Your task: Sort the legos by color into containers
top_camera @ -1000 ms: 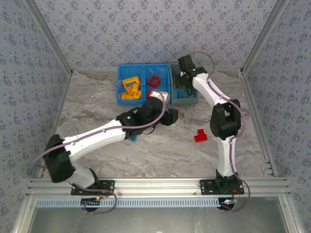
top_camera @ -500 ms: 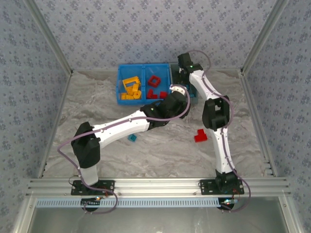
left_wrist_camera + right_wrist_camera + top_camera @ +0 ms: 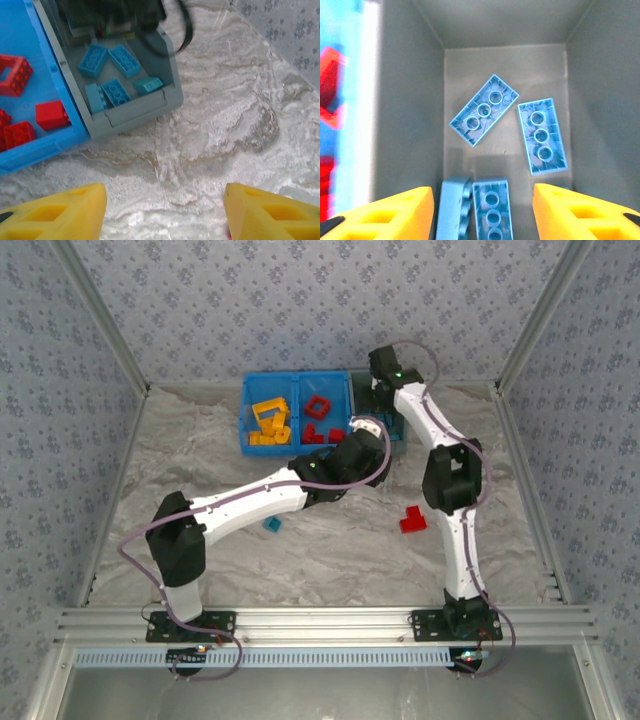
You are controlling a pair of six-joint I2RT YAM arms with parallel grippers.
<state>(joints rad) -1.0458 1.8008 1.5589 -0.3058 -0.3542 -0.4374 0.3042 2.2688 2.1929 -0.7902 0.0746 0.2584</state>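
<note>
— Where do the legos stand?
— Mostly sorted: the blue bricks (image 3: 484, 110) lie flat on the floor of the grey bin (image 3: 405, 100). The red legos (image 3: 52, 114) are in the middle blue bin (image 3: 45, 82) beside it. The yellow legos (image 3: 268, 423) are in the far-left blue bin (image 3: 250, 398).
— Anything loose?
— Two. A red brick (image 3: 411, 520) lies on the counter (image 3: 330, 560) just beside the right arm. A small blue brick (image 3: 271, 525) lies just beside the left forearm, well apart from the bins.
— And the pincers?
— The right pincer (image 3: 482, 200) hangs over the grey bin, fingers spread apart and gripping nothing; the bricks beneath rest on the bin floor. The left pincer (image 3: 165, 202) hovers over bare counter just in front of the grey bin's near corner. Its yellow fingers (image 3: 55, 212) are wide apart, nothing between them.
</note>
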